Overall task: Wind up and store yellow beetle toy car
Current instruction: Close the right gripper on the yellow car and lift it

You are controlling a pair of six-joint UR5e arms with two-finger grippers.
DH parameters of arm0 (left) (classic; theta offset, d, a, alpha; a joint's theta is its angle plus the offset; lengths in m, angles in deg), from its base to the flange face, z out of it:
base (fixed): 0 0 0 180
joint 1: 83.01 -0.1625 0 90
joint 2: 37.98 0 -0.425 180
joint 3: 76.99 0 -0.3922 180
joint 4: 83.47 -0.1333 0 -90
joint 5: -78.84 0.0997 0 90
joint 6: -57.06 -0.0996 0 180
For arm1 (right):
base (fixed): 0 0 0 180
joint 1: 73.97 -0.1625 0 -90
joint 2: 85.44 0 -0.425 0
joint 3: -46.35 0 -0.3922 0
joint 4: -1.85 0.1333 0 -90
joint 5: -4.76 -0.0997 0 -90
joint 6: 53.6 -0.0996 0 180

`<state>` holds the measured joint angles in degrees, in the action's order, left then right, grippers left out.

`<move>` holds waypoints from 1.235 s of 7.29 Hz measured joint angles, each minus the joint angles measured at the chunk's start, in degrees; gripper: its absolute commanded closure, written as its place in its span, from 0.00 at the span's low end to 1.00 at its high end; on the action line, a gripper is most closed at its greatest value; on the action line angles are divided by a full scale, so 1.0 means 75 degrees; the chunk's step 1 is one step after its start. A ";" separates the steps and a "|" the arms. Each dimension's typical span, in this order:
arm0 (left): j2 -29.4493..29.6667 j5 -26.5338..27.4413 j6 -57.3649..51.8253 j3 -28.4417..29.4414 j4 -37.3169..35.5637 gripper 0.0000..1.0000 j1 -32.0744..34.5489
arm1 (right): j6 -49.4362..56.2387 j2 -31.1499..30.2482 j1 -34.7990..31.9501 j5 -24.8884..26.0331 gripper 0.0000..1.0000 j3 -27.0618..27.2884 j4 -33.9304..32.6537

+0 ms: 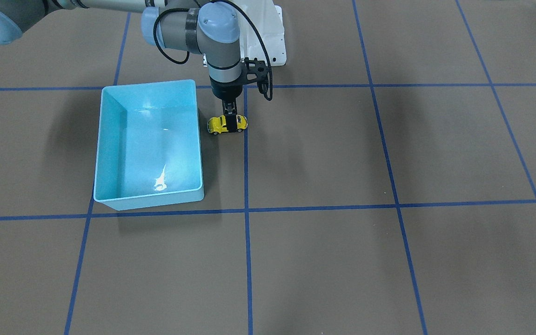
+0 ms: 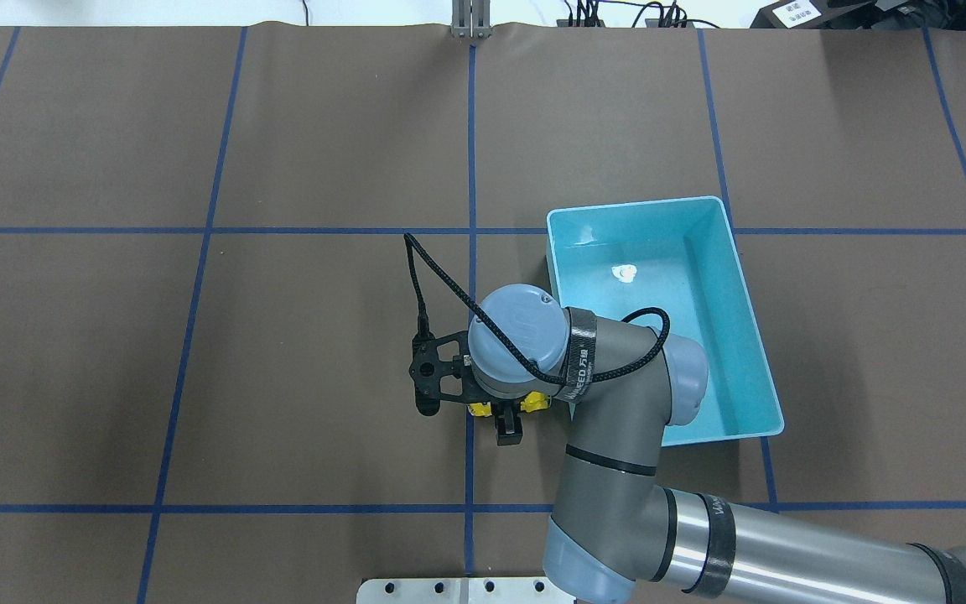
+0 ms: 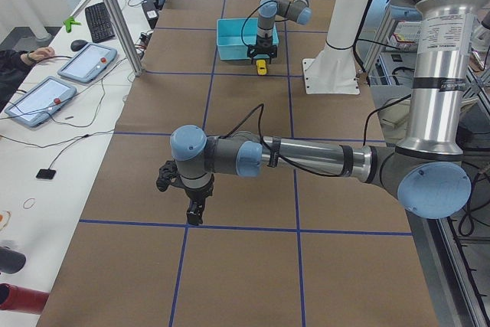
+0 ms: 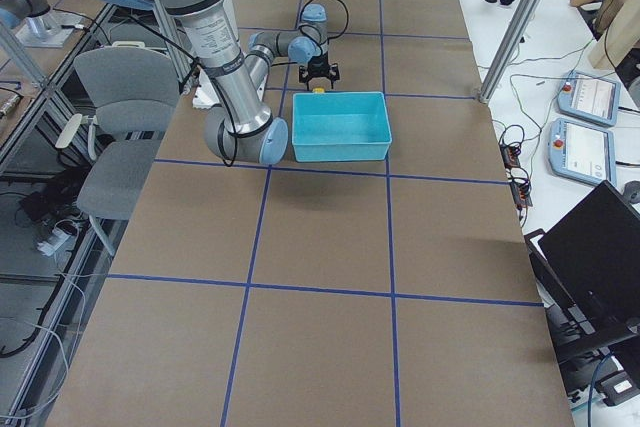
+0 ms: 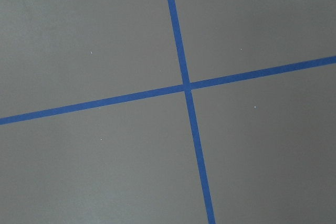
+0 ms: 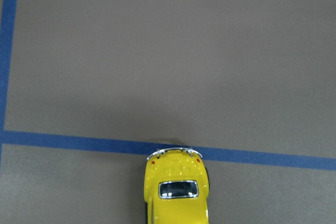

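Note:
The yellow beetle toy car (image 1: 217, 124) stands on the brown table, on a blue tape line just beside the light blue bin (image 1: 149, 86). My right gripper (image 1: 231, 122) comes straight down on it, one finger on each side of the body, still wide open and just starting to close. In the overhead view the wrist hides most of the car (image 2: 538, 403). The right wrist view shows its rear roof and window (image 6: 176, 192). My left gripper (image 3: 194, 216) hangs over bare table far from the car; I cannot tell whether it is open or shut.
The bin (image 2: 638, 204) is empty apart from a light glare. The white robot base plate (image 1: 268, 42) is behind the right arm. Blue tape lines (image 5: 184, 85) cross the table.

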<state>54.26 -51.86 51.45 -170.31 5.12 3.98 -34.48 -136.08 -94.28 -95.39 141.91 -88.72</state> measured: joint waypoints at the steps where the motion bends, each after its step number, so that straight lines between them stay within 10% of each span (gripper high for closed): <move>1: 0.0020 0.0000 0.0004 0.0005 0.0000 0.00 -0.0004 | -0.0005 0.0017 0.0000 -0.0007 0.10 -0.0094 0.0081; 3: 0.0047 0.0000 0.0020 0.0020 0.0014 0.00 -0.0008 | -0.0009 0.0021 0.0000 -0.0007 0.27 -0.0198 0.0139; 5: 0.0060 0.0000 0.0083 0.0062 0.0129 0.00 -0.0008 | 0.0014 -0.0006 0.0000 -0.0019 1.00 -0.0262 0.0144; 9: 0.0015 0.0000 0.0149 0.0068 0.0177 0.00 -0.0009 | 0.0177 0.0034 -0.0007 -0.0172 1.00 0.0086 -0.0113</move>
<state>54.37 -51.86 52.57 -169.80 6.45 3.92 -33.16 -135.82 -94.33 -96.68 142.55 -89.57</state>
